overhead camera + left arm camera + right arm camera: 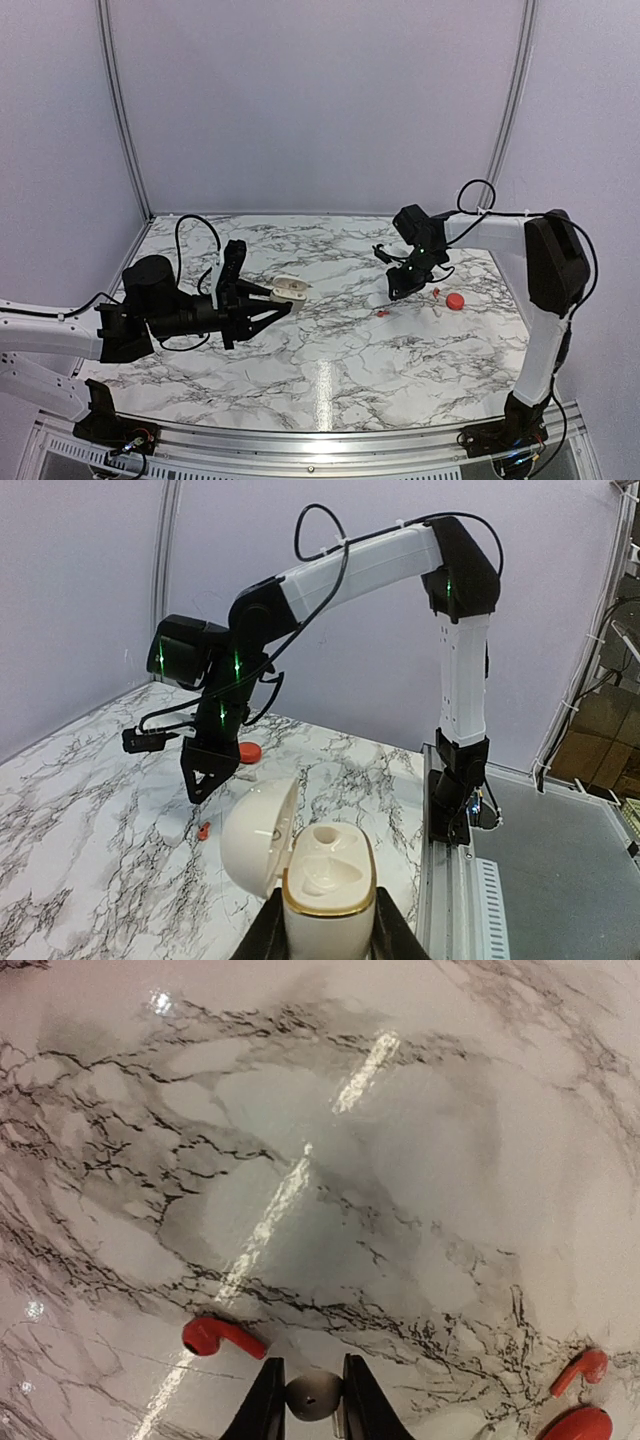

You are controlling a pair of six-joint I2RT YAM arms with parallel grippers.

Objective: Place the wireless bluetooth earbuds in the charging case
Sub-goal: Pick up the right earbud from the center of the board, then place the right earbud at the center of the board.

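Observation:
My left gripper (272,298) is shut on a cream charging case (291,289) and holds it above the table. In the left wrist view the case (328,875) stands upright between the jaws, its lid (258,838) swung open to the left and its sockets empty. My right gripper (398,289) hangs just over the table, shut on a small pale grey-white earbud (314,1397). A red earbud (222,1337) lies on the marble just left of it and also shows in the top view (382,313). A second red earbud (580,1370) lies to the right.
A red round case (455,301) lies on the table right of the right gripper and shows in the right wrist view (575,1426) at the bottom edge. The table's metal rail (490,880) runs along the front edge.

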